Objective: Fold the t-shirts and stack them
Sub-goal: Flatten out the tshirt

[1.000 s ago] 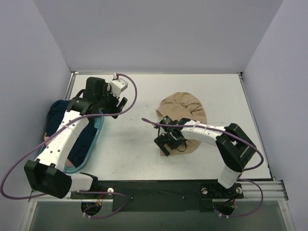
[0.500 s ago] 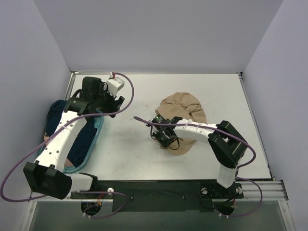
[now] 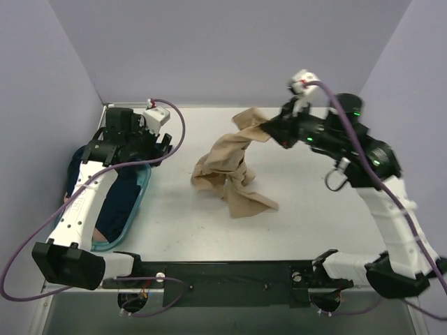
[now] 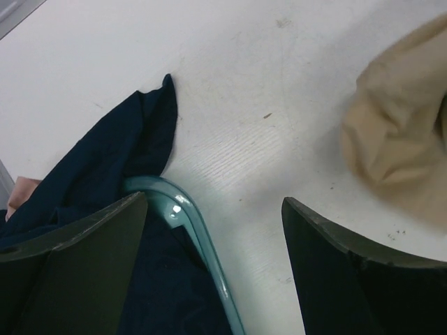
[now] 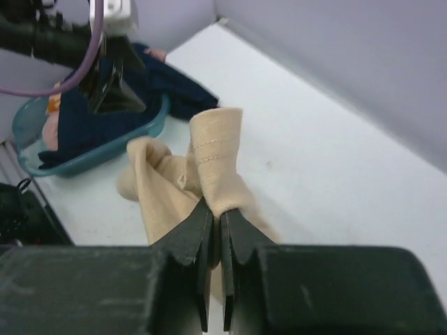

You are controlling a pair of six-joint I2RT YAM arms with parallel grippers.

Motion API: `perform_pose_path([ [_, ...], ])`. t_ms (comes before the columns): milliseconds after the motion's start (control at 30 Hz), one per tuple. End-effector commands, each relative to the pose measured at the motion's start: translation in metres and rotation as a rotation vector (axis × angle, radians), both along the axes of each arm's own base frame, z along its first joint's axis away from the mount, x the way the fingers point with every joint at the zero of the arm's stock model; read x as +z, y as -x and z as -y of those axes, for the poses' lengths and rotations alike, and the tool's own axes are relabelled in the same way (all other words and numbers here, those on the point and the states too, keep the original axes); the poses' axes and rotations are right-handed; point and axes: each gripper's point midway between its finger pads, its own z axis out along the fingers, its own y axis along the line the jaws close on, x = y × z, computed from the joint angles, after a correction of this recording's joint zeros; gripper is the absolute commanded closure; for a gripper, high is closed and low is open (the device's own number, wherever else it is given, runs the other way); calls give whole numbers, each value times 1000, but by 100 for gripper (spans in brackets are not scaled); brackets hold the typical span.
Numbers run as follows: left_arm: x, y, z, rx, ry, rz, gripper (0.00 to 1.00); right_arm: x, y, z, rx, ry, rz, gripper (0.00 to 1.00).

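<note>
A tan t-shirt (image 3: 230,171) hangs in a twisted strand from my right gripper (image 3: 269,131); its lower part trails on the table. In the right wrist view the right gripper (image 5: 218,209) is shut on a bunched fold of the tan t-shirt (image 5: 216,150), raised above the table. My left gripper (image 3: 159,148) hovers open by the back rim of the teal basket (image 3: 143,188). Nothing sits between the jaws of the left gripper (image 4: 214,202). A dark navy t-shirt (image 4: 105,174) spills over the basket rim (image 4: 192,223). The tan t-shirt (image 4: 405,132) shows at the right of that view.
The basket (image 5: 140,129) stands at the table's left edge, with the navy t-shirt (image 3: 119,199) and a pinkish cloth (image 4: 17,192) inside. Grey walls close in the back and both sides. The left arm (image 5: 70,42) reaches over the basket.
My right gripper shut on the tan t-shirt and lifted it up toward the back right, pulling the heap out into a hanging strand. The left gripper drifted slightly left and back, still open.
</note>
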Motion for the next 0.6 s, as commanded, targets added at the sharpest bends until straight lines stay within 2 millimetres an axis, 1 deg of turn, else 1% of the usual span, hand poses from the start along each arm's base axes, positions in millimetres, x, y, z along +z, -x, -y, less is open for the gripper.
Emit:
perform_pose_path([
  [0,24,12,40,-167,6,60,11,-15,13,46,33,-17,-74,100],
  [33,23,13,46,-188,2,57,11,-11,17,54,39,-51,-82,100],
  [67,22,17,57,-225,1,57,10,-22,6,74,-42,-82,-139,100],
  [100,19,19,64,-248,7,45,10,-27,4,82,-56,-119,-154,100],
  [133,16,24,75,-285,14,30,10,-25,-4,105,-157,-169,-179,100],
  [167,6,27,84,-315,11,-10,10,-36,-11,114,-200,-182,-202,100],
  [200,1,34,98,-361,1,-26,10,-40,-17,127,-248,-202,-221,100],
  [233,-15,38,104,-380,-27,-66,10,-54,-21,130,-259,-210,-256,100],
  [267,-23,47,119,-435,-50,-77,11,-62,-23,130,-261,-225,-286,100],
  [300,-39,50,123,-452,-79,-109,12,-74,-27,130,-264,-223,-311,100],
  [333,-52,62,134,-505,-119,-127,16,-85,-31,131,-273,-219,-341,100],
  [367,-64,69,139,-533,-147,-158,18,-97,-34,132,-287,-213,-371,100],
  [400,-74,84,150,-598,-185,-175,21,-107,-38,135,-314,-203,-395,100],
  [433,-84,93,152,-624,-206,-213,21,-115,-39,136,-329,-205,-422,100],
  [467,-91,108,163,-685,-224,-232,22,-122,-43,138,-352,-202,-444,100],
  [500,-98,118,167,-715,-239,-255,22,-128,-45,139,-369,-203,-464,100],
  [533,-102,133,177,-764,-254,-264,22,-134,-49,145,-412,-187,-472,100],
  [567,-105,153,190,-834,-271,-269,22,-138,-51,148,-434,-181,-483,100],
])
